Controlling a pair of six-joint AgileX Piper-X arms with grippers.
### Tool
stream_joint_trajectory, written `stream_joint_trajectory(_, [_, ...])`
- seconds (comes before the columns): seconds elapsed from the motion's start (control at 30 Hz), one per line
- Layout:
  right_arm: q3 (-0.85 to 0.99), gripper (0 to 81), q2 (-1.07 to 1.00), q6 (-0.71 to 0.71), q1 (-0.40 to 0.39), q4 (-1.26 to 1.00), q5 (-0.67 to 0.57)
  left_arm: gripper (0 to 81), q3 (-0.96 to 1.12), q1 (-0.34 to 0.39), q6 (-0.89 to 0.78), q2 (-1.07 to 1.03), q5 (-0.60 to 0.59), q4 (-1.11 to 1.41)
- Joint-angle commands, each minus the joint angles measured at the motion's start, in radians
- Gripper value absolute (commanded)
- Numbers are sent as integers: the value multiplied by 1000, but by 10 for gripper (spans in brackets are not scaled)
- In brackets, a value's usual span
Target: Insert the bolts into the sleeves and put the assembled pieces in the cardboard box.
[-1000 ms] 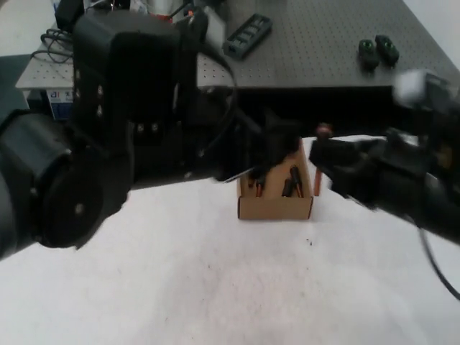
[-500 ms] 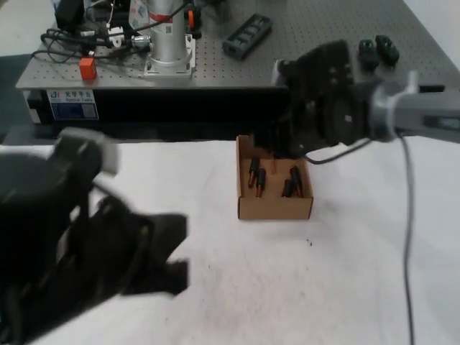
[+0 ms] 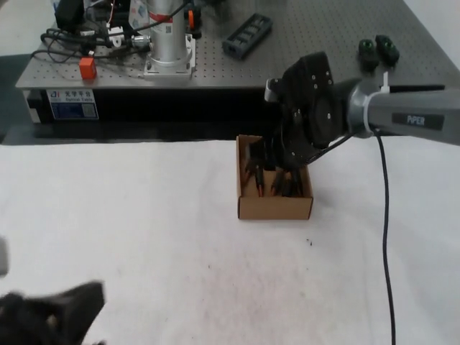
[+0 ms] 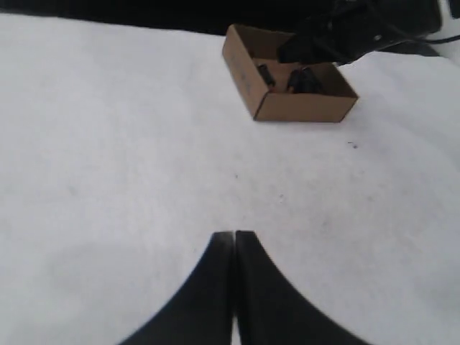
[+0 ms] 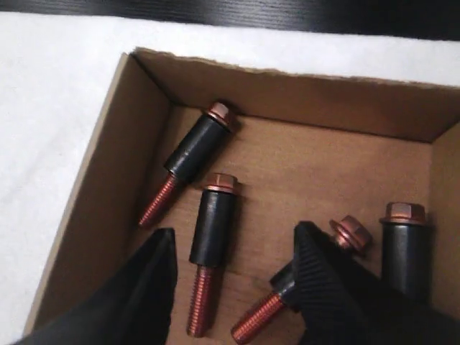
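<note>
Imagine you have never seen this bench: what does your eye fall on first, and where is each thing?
First, the right gripper, open, hanging just above the cardboard box at the white cloth's far edge. Inside the box lie five copper sleeved bolts. The left gripper, shut, hovers over bare cloth on the near side.

Bright, even light nearly washes out the white cloth [image 4: 108, 144], leaving soft shadows inside the cardboard box [image 5: 287, 100]
</note>
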State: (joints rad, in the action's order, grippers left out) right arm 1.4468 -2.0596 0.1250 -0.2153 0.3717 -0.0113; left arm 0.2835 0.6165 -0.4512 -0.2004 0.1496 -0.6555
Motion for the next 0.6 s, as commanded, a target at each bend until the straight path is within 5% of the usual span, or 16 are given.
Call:
stream_joint_trajectory(0.0, [5,373,45,8,6,40,-7,6,8,-2,-18,-6,24,-10])
stream_joint_trajectory(0.23, [-314,281,405,-6,-7,-77,-51,6,-28,-2,-54,119,57,-60])
stream_joint_trajectory(0.57, [-977,280,1025,17,-41,-221,-51,6,-32,-2,-57,129,105,-76])
